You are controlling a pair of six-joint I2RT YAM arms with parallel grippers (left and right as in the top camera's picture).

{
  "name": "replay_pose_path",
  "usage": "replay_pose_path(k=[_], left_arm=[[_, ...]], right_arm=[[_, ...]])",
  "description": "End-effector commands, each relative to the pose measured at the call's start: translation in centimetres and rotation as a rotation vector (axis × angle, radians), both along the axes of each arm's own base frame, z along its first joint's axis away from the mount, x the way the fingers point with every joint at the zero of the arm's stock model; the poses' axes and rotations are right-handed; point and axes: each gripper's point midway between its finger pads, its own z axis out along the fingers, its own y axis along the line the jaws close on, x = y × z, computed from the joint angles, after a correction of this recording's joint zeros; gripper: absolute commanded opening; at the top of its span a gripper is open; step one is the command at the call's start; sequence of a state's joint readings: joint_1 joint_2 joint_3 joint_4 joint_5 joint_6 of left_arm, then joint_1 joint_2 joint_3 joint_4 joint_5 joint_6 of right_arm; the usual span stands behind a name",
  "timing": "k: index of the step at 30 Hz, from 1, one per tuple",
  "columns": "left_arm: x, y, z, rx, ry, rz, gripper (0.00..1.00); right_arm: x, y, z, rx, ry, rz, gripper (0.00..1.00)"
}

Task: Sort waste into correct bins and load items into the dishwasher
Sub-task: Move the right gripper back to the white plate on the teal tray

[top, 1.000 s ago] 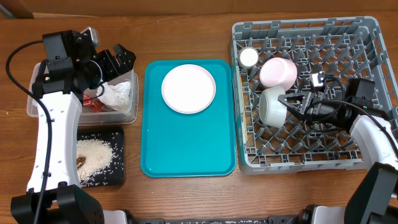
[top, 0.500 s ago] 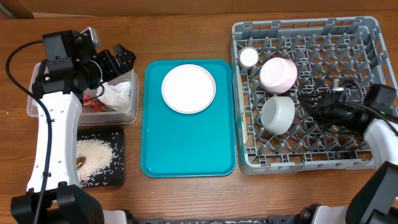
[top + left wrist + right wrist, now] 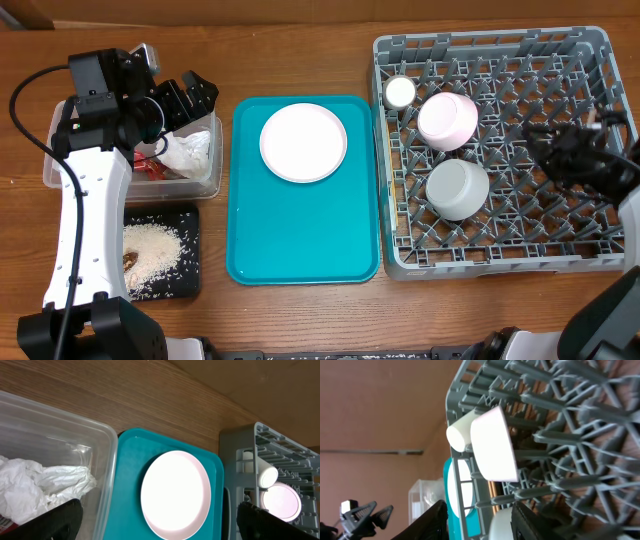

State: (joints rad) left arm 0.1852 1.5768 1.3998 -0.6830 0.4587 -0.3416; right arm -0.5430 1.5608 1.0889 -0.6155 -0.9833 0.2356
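The dish rack (image 3: pixel 480 266) is the largest thing, and the right claw (image 3: pixel 477 507) hangs above its right-hand middle. The overhead view blurs this claw, but its wrist camera shows the two fingers apart with nothing between them.

The teal serving tray (image 3: pixel 300 235) lies on the table (image 3: pixel 300 50) well to the left of the right claw, between the rack and the left claw (image 3: pixel 185 98). The left claw hovers over the far right corner of the clear tub (image 3: pixel 60 170), its fingers spread wide and empty. The black tray (image 3: pixel 190 220) sits nearer the robot than this claw, just beside the tub's near wall.

The plate (image 3: pixel 303 142) rests on the far half of the teal tray, to the right of the left claw.

In the rack, a pink bowl (image 3: pixel 447 120) lies tilted among the pegs, left of the right claw and a little farther out. The whitish bowl (image 3: pixel 458 188) sits left of that claw and a little nearer the robot, seemingly mouth down. The cup (image 3: pixel 400 92) lies in the rack's far left corner, farthest from the right claw.

The napkin (image 3: pixel 188 152) is in the tub just below the left claw, with the red wrapper (image 3: pixel 150 168) beside it. The rice (image 3: pixel 152 248) and the brown scrap (image 3: pixel 130 261) lie in the black tray.
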Motion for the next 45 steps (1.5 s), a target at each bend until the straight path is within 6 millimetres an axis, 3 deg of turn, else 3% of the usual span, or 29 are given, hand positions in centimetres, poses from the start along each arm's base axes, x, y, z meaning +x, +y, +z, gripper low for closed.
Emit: replay_pose_path(k=[1,9,13,18,19,21,25,29,35,45], left_arm=[[0.2,0.0,0.5,0.0,-0.012,0.004,1.0],[0.2,0.0,0.5,0.0,-0.012,0.004,1.0],[0.2,0.0,0.5,0.0,-0.012,0.004,1.0],[0.2,0.0,0.5,0.0,-0.012,0.004,1.0],[0.2,0.0,0.5,0.0,-0.012,0.004,1.0],[0.2,0.0,0.5,0.0,-0.012,0.004,1.0],[0.2,0.0,0.5,0.0,-0.012,0.004,1.0],[0.2,0.0,0.5,0.0,-0.012,0.003,1.0],[0.2,0.0,0.5,0.0,-0.012,0.004,1.0],[0.2,0.0,0.5,0.0,-0.011,0.003,1.0]], right_arm=[[1.6,3.3,2.2,-0.114,-0.017,0.059,0.44],[3.3,17.0,2.8,-0.479,-0.107,0.267,0.44],[2.9,23.5,2.5,-0.676,-0.203,0.308,0.51],[1.8,29.1,1.2,-0.861,-0.28,0.309,0.64],[1.2,30.9,0.3,-0.895,-0.307,0.362,0.7],[0.9,32.9,-1.0,-0.925,-0.34,0.431,0.7],[1.2,34.8,-4.3,-0.939,-0.327,0.476,0.7],[1.6,36.5,-7.9,-0.94,-0.334,0.561,0.79],[1.6,39.3,-10.8,-0.897,-0.407,0.702,0.82],[0.7,39.0,-15.2,-0.925,-0.339,0.784,0.86]])
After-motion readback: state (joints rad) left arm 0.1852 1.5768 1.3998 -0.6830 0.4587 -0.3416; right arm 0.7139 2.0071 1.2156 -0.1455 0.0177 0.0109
